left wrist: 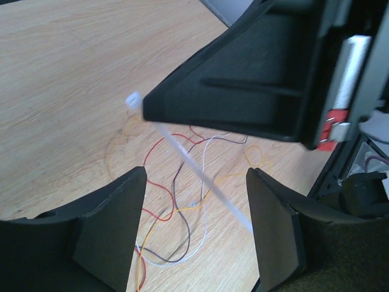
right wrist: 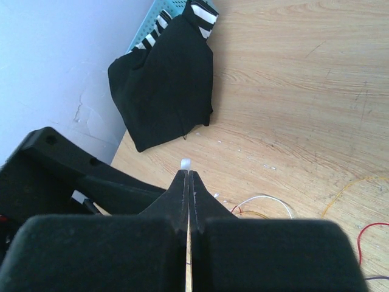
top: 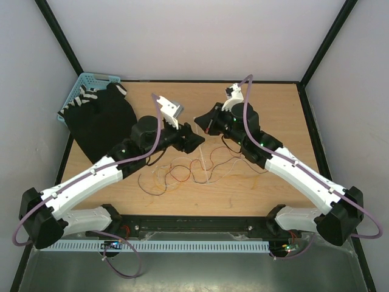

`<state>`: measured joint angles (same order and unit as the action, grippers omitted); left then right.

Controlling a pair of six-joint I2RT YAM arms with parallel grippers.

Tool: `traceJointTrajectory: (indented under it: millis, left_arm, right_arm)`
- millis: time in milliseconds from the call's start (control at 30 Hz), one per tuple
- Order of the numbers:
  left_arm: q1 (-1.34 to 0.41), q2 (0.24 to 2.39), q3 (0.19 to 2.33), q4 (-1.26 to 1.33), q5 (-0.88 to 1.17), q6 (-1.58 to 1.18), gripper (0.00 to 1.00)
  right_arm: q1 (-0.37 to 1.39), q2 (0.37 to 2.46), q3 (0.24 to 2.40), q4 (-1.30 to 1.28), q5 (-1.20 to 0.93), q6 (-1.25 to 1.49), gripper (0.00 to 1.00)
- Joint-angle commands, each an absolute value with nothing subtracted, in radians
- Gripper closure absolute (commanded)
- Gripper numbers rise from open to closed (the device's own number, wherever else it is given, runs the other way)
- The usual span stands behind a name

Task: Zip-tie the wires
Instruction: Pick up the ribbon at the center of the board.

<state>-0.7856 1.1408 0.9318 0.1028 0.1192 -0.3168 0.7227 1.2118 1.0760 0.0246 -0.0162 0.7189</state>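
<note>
Tie (left wrist: 188, 161) pinched in right tool (right wrist: 187, 178); left tool (left wrist: 196, 174) wide, astride it above wires (left wrist: 180, 210). Risk: a skewed close bends tie, slipping it free.

This is a robotics lab test cell. Beyond the left gripper (top: 196, 139) and the right gripper (top: 208, 126), plain pale walls (top: 182, 36) edged by black frame posts (top: 58, 30) box in a wooden tabletop (top: 273, 109). Behind the grippers, the white-and-black left arm (top: 91, 179) and right arm (top: 304, 173) are bolted to a black rail (top: 194, 224). Nearer still lie a slotted white cable duct (top: 182, 246) and a grey metal sheet (top: 213, 274). A purple cable (top: 246, 115) loops along each arm. Left of the left gripper sit a blue plastic basket (top: 85, 82) and a black cloth (top: 100, 125).
</note>
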Motion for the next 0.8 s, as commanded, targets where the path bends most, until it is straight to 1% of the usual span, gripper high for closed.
traceJointTrajectory:
  millis: [0,267,367,433,500,633,767]
  left_arm:
    - [-0.82,1.158,0.989,0.164,0.097,-0.324,0.32]
    - [-0.843,1.192,1.002,0.166,0.041,-0.324,0.39]
    - [-0.85,1.217,1.015,0.168,0.022,-0.318,0.43]
    - [-0.852,1.232,1.026,0.171,0.02,-0.315,0.47]
    - [-0.856,1.242,1.034,0.174,0.021,-0.317,0.55]
    - [-0.868,1.245,1.034,0.181,0.02,-0.322,0.77]
    - [-0.871,1.23,1.019,0.181,0.016,-0.329,0.97]
  right_arm:
    - [0.73,1.173,1.064,0.047,0.002,0.718,1.0]
    - [0.73,1.129,1.052,0.043,0.012,0.716,1.0]
    - [0.73,1.118,1.05,0.038,0.004,0.716,1.0]
    - [0.729,1.112,1.047,0.037,-0.001,0.718,1.0]
    - [0.73,1.106,1.042,0.037,-0.002,0.719,1.0]
    - [0.73,1.097,1.037,0.026,0.016,0.707,1.0]
    - [0.73,1.089,1.028,0.02,0.033,0.701,1.0]
